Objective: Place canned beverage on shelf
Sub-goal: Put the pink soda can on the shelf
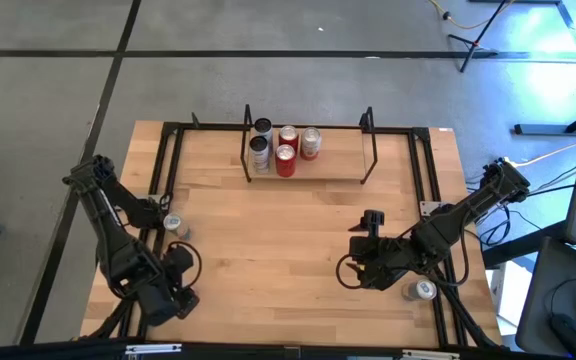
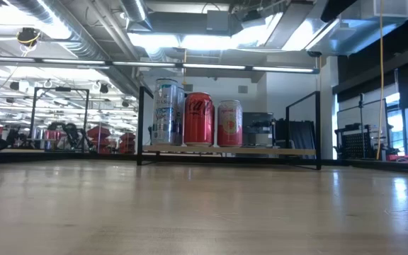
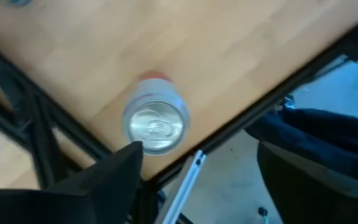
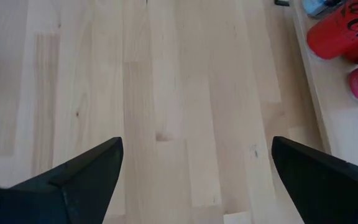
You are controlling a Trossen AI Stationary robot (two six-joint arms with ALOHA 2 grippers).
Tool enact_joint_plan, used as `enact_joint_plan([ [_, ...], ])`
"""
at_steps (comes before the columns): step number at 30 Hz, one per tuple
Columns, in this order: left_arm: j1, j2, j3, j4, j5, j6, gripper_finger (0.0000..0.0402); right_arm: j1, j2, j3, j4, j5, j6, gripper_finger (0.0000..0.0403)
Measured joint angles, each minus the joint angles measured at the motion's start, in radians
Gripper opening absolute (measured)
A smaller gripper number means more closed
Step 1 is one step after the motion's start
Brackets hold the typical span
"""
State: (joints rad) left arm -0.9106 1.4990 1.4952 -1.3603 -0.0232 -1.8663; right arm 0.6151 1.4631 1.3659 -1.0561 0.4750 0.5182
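Observation:
A silver-topped can (image 3: pixel 156 121) stands upright on the wood in the corner where two black rails meet, near the table's near left corner. My left gripper (image 1: pixel 173 290) (image 3: pixel 197 149) hangs above it, open and pointing steeply down; one finger (image 3: pixel 114 177) shows beside the can's rim. The arm hides this can in the high view. The shelf (image 1: pixel 338 160) (image 2: pixel 261 150) stands at the far middle with several cans on its left half. My right gripper (image 1: pixel 368 235) (image 4: pixel 197 149) waits open over bare wood at the right.
Another can (image 1: pixel 175 224) stands by the left rail, and one (image 1: pixel 423 290) by the right arm. Black rails (image 1: pixel 158 180) run along the table's sides. The shelf's right half (image 1: pixel 348 150) is bare board. Open wood lies between the arms.

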Motion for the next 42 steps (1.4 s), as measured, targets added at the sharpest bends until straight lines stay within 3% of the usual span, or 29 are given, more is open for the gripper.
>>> enact_joint_plan([
  [7, -0.005, 0.0, 0.0, -0.016, -0.006, 0.008, 0.0394, 0.0, 0.0, 0.0, 0.009, 0.014, -0.001, 0.0395],
  [14, -0.037, 0.0, 0.0, 0.058, -0.107, 0.003, 0.0399, 0.001, 0.0, 0.0, 0.008, 0.049, -0.001, 0.0395],
  [21, -0.025, 0.02, 0.0, 0.113, -0.146, -0.097, 0.0397, 0.0, 0.0, 0.0, 0.008, 0.08, -0.001, 0.0395],
  [29, -0.049, 0.119, 0.0, 0.069, 0.04, -0.116, 0.0396, 0.0, 0.0, 0.0, 0.008, 0.117, -0.006, 0.0395],
  [34, -0.047, 0.146, -0.001, -0.03, 0.038, -0.117, 0.0396, 0.0, 0.0, 0.0, 0.008, 0.117, -0.007, 0.0395],
  [42, -0.048, 0.143, -0.081, 0.015, 0.09, -0.122, 0.0396, 0.0, 0.0, 0.0, 0.008, 0.102, -0.007, 0.0395],
])
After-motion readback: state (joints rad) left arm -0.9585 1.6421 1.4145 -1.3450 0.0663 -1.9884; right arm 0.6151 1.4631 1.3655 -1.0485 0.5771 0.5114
